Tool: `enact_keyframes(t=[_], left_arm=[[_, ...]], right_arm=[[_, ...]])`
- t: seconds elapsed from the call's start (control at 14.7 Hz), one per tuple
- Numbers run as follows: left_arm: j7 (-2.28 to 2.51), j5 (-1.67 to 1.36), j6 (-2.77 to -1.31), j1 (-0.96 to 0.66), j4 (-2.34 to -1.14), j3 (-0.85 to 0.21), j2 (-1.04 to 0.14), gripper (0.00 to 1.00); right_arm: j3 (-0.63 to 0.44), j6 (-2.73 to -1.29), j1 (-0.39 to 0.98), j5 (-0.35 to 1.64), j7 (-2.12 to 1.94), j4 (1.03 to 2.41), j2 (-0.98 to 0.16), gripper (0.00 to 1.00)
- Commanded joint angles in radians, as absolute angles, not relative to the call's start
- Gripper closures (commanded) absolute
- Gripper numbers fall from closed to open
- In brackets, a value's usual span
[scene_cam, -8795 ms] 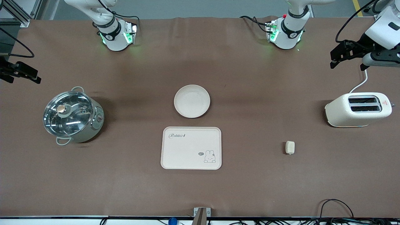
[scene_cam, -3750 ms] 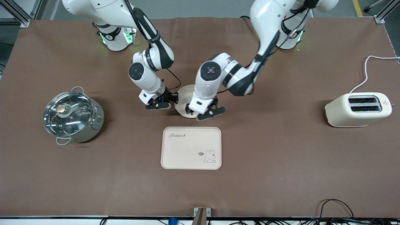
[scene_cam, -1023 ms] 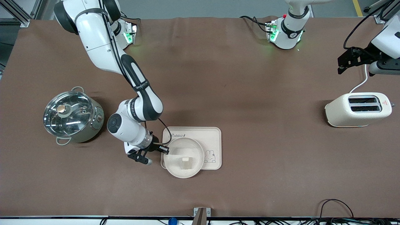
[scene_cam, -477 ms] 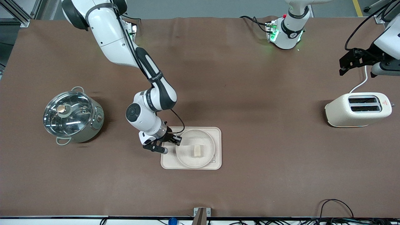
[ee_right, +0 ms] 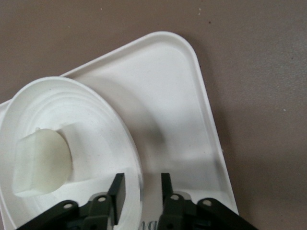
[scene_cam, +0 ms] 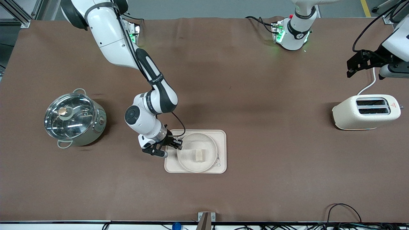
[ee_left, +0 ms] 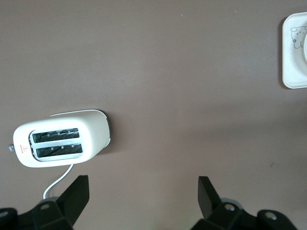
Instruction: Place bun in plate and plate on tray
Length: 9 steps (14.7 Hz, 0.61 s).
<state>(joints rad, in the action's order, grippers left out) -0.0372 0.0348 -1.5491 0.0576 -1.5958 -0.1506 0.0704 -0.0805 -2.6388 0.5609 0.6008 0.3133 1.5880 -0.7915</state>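
- We see the plate point(scene_cam: 197, 152) resting on the tray point(scene_cam: 221, 166), covering most of it; the bun point(scene_cam: 198, 155) lies in the plate, near its middle.
- We find the right gripper point(scene_cam: 168, 146) at the plate's rim on the side toward the right arm's end of the table; in the right wrist view its fingers point(ee_right: 117, 190) straddle the rim with a narrow gap, one inside the plate point(ee_right: 91, 143) and one outside over the tray point(ee_right: 192, 139); we cannot tell whether they press the rim.
- The bun point(ee_right: 41, 163) sits in the plate well clear of that gripper.
- The left arm waits; its gripper point(scene_cam: 362, 64) hangs wide open above the toaster point(scene_cam: 366, 111) at the left arm's end of the table.
- A lidded pot point(scene_cam: 74, 117) stands toward the right arm's end.
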Motion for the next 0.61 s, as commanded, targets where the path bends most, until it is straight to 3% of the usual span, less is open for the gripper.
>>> enact_keyframes(t=[0.0,0.27,0.55], left_arm=[[-0.041,0.035,-1.542,0.068,-1.575,-0.16,0.06,0.0],[-0.038,0.029,-1.537,0.063,-1.575,-0.161,0.058,0.0],[-0.035,0.023,-1.537,0.055,-1.574,-0.163,0.057,0.0]], right_arm=[[-0.072,-2.626,0.542,0.588,0.359,1.638,-0.712,0.0],[-0.118,-2.304,0.462,0.56,0.35,1.637,-0.565,0.0],[-0.245,-1.878,0.439,0.164,0.345,1.624,-0.303,0.0]])
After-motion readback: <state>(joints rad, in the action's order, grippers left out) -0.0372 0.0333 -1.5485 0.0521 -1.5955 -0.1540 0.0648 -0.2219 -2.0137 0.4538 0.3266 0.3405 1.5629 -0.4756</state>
